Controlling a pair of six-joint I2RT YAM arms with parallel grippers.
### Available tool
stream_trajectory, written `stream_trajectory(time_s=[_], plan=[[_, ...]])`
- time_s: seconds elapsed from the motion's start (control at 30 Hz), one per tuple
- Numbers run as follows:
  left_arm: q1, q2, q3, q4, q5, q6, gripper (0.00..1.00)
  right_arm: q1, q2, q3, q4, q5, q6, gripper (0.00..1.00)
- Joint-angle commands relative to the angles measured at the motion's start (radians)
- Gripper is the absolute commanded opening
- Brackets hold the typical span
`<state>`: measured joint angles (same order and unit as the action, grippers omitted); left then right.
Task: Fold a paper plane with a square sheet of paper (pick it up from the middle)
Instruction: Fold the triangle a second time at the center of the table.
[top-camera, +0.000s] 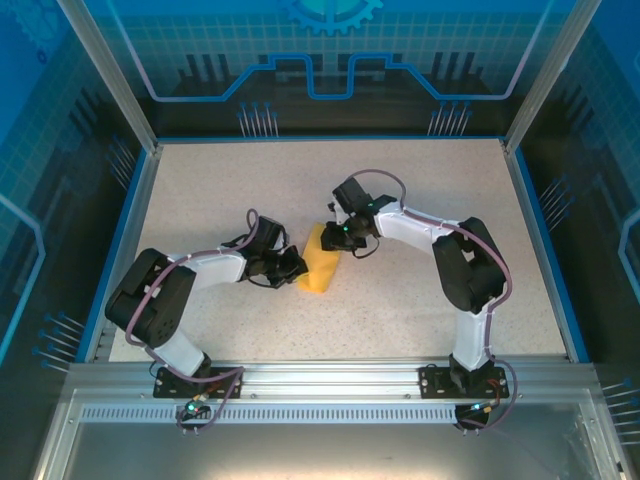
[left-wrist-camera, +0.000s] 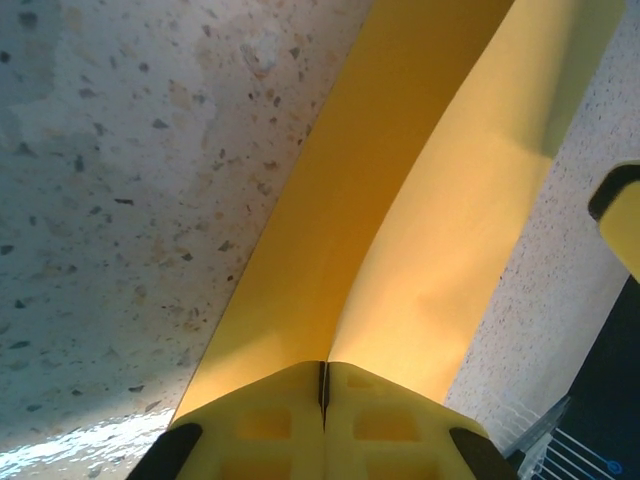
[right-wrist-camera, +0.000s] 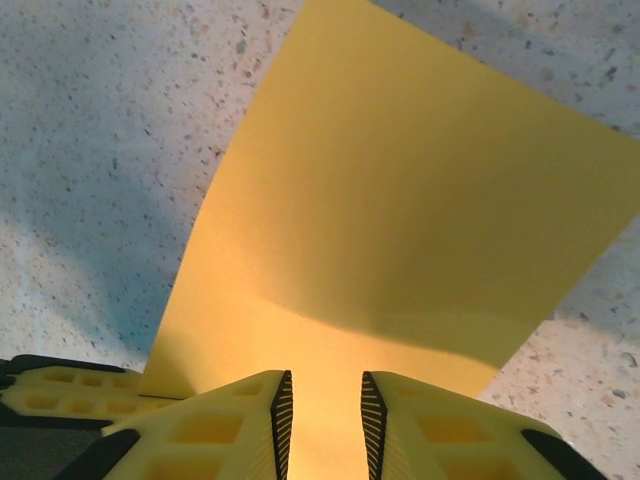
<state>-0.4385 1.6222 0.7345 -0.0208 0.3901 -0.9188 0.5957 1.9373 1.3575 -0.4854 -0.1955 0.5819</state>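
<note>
Fingers on our left gripper are pressed tight together, pinching the square sheet of paper so it bows up into a ridge. Our right gripper has its fingers slightly apart, with the sheet's flat face showing through the gap. We see the sheet mid-way across the table, between both arms.

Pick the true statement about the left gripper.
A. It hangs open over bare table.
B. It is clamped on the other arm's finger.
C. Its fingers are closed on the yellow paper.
C: in the left wrist view the left gripper has its fingers pressed together, and the yellow paper bends up out of the pinch.
</note>
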Motion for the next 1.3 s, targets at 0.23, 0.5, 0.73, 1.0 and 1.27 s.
stream_trajectory(time_s=[0.23,0.5,0.73,1.0,1.27], plan=[[-0.024,0.002,0.042,-0.013,0.053,-0.001,0.17,0.004,0.036,-0.047,-0.022,0.006,0.071,0.27],[-0.025,-0.007,0.033,0.061,0.122,-0.014,0.35,-0.011,0.068,-0.055,-0.026,0.015,0.087,0.26],[-0.025,-0.01,0.025,0.152,0.171,-0.039,0.41,-0.016,0.087,-0.054,-0.034,0.003,0.083,0.26],[-0.024,0.027,0.03,0.224,0.194,-0.06,0.43,-0.028,0.099,-0.052,-0.033,-0.027,0.091,0.26],[-0.025,0.076,0.049,0.29,0.215,-0.089,0.56,-0.05,0.101,-0.054,-0.024,-0.087,0.096,0.26]])
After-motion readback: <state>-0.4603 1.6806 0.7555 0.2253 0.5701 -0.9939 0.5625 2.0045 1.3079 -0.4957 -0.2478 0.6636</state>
